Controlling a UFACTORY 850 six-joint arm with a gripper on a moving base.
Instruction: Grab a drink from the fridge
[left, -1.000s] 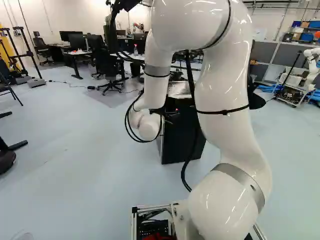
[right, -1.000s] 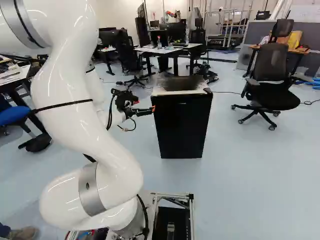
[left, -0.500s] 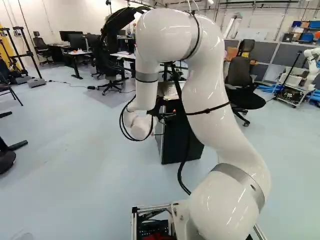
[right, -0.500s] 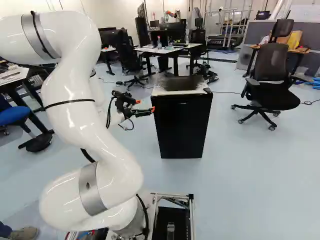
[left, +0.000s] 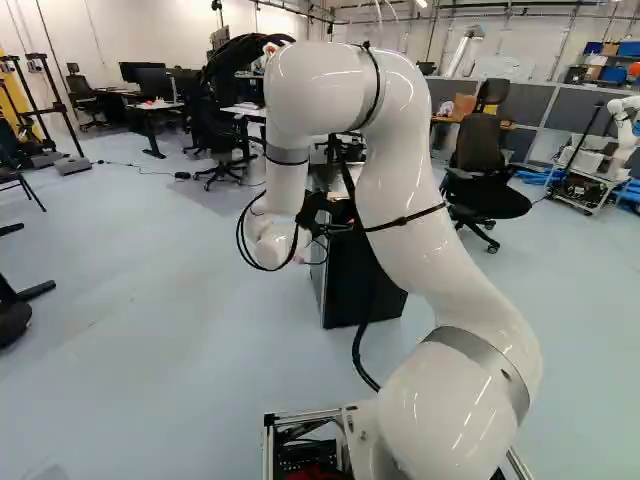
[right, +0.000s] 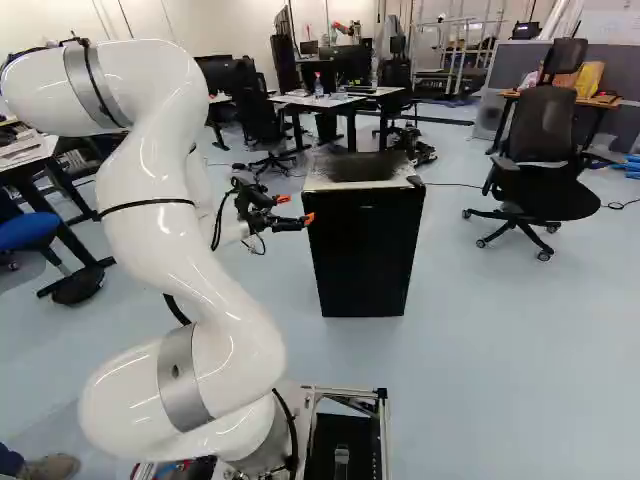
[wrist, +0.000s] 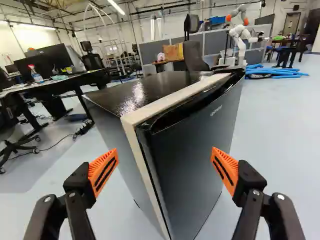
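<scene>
In the right base view my gripper (right: 296, 211) is at the left side of the black fridge (right: 364, 250), near its upper front edge. The wrist view shows the gripper (wrist: 164, 170) open, its orange pads far apart. Ahead of the fingers stands the fridge (wrist: 195, 145), seen from a corner with its door shut; its front edge and door lie between the two fingertips in that view. Whether a fingertip touches it, I cannot tell. In the left base view the arm partly hides the fridge (left: 365, 285). No drink shows inside, as the door covers it.
An office chair (right: 545, 165) stands right of the fridge in the right base view. Desks (right: 335, 100) with another chair (right: 262, 115) are behind it. A bottle (wrist: 36, 74) stands on a desk. Another robot (wrist: 240, 37) is farther off. A cable lies on the floor.
The arm has lowered and its upper bend has swung left in the left base view. In the right base view the fingers now show spread apart beside the fridge. The base and fridge have not moved.
</scene>
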